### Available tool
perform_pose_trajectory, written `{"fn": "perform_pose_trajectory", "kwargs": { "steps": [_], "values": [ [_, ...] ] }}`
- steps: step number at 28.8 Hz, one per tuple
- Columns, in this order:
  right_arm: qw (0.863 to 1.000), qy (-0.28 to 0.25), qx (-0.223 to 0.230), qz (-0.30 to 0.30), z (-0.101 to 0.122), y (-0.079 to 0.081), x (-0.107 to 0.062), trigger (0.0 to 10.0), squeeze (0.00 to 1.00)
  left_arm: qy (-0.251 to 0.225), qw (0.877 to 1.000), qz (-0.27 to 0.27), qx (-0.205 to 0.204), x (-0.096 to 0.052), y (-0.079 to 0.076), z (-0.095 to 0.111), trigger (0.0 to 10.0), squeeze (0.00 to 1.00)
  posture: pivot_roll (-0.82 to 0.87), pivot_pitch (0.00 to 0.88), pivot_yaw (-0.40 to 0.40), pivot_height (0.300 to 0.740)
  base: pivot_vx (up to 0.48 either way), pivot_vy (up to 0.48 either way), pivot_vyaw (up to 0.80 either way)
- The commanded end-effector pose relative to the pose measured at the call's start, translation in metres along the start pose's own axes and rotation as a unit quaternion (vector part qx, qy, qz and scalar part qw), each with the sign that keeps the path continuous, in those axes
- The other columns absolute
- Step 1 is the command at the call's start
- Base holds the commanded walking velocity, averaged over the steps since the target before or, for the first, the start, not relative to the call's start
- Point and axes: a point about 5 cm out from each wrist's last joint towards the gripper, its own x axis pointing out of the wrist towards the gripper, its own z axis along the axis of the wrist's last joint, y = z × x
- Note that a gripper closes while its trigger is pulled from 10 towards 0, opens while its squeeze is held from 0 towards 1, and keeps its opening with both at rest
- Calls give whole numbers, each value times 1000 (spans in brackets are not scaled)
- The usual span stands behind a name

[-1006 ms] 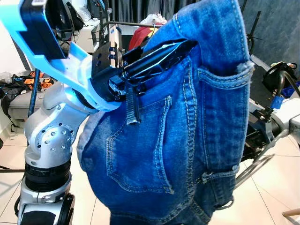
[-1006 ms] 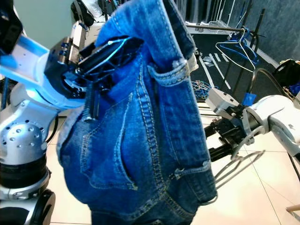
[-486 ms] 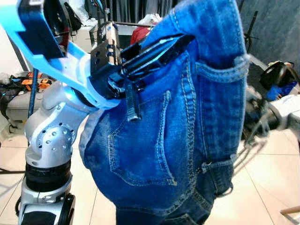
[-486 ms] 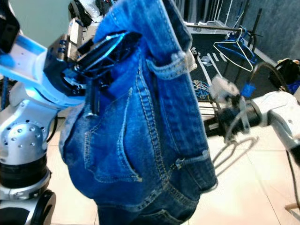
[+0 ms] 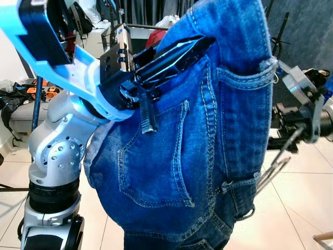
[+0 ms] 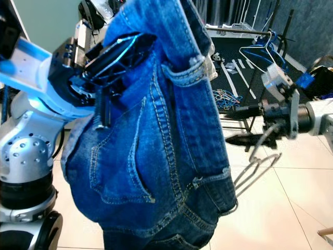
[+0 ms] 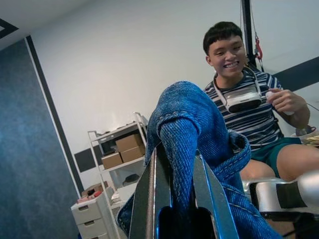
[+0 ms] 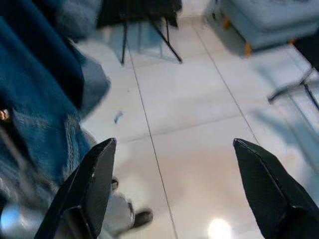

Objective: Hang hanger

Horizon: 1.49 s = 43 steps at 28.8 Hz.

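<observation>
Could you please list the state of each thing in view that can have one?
Jeans: held up, draped, hanging off the floor.
Left gripper: shut on the jeans' edge.
Right gripper: open, holding nothing.
Wire hanger: beside the jeans, near the right arm; grip unclear.
Blue hangers: hung on a rack behind.

The left arm [image 5: 54, 156] is silver, its round joint dotted with small screws above a black ribbed collar. A bright blue bracket [image 5: 62, 67] runs up to a black block [image 5: 117, 60] studded with bolts. The right arm [image 6: 320, 117] looks white-silver, though blurred, with a blue tag [image 6: 306, 79].
</observation>
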Motion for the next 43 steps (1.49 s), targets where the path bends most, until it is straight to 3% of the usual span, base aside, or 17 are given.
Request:
{"fn": "perform_pose_trajectory", "kwargs": {
  "steps": [1, 2, 6, 7, 8, 9, 13, 16, 19, 23, 30, 36, 39, 43],
  "values": [
    [999, 33, 1, -19, -8, 0, -11, 10000, 1000, -14, 1000, 3, 13, -1, 1, 5, 0, 0, -160, 0, -40, 740, 0, 0, 0],
    [997, 53, 4, -49, -11, 0, -32, 10000, 1000, -13, 1000, 2, 16, -1, 2, 6, 0, 0, -165, 0, -37, 740, 0, 0, 0],
    [998, 47, 9, -45, -8, 5, -42, 10000, 1000, -13, 1000, 1, 17, -1, 2, 6, 0, 0, -168, 0, -37, 740, 0, 0, 0],
    [999, 29, 13, -32, -1, 13, -45, 10000, 545, -12, 1000, 1, 18, -1, 1, 5, 0, 0, -167, 0, -38, 740, 0, 0, 0],
    [999, 29, 13, -32, -1, 13, -45, 10000, 545, -12, 1000, 1, 18, -1, 1, 5, 0, 0, -167, 0, -38, 740, 0, 0, 0],
    [1000, 13, 14, -16, 7, 20, -48, 10000, 0, -12, 1000, 0, 18, -1, 1, 5, 0, 0, -166, 0, -39, 740, 0, 0, 0],
    [999, -19, 13, 28, 18, 39, -47, 10000, 0, -13, 1000, -1, 16, -1, 1, 4, 0, 0, -169, 0, -37, 740, 0, 0, 0],
    [998, -9, 0, 58, 16, 47, -39, 10000, 0, -17, 1000, -6, 13, 0, 1, 4, 0, 0, -186, 0, -32, 740, 0, 0, 0],
    [998, -4, -5, 67, 15, 48, -35, 10000, 0, -19, 1000, -8, 11, 0, 1, 3, 0, 0, -188, 0, -30, 740, 0, 0, 0],
    [995, 20, -57, 74, 15, 39, -20, 10000, 0, -26, 999, -17, 9, 1, -1, 4, 0, 0, -183, 0, -26, 740, 0, 0, 0],
    [991, 37, -113, 65, 23, 33, -13, 10000, 0, -29, 999, -23, 12, 2, -6, 7, 0, 0, -171, 0, -32, 740, 0, 0, 0],
    [990, 40, -97, 94, 13, 42, -6, 10000, 0, -32, 999, -28, 14, 2, -8, 9, 0, 0, -164, 0, -33, 740, 0, 0, 0],
    [985, 55, -68, 149, 0, 55, 9, 10000, 0, -33, 999, -30, 16, 2, -9, 10, 0, 0, -167, 0, -33, 740, 0, 0, 0],
    [983, 56, -60, 164, -5, 57, 16, 10000, 0, -34, 999, -31, 16, 3, -9, 10, 0, 0, -168, 0, -34, 740, 0, 0, 0]
  ]
}}
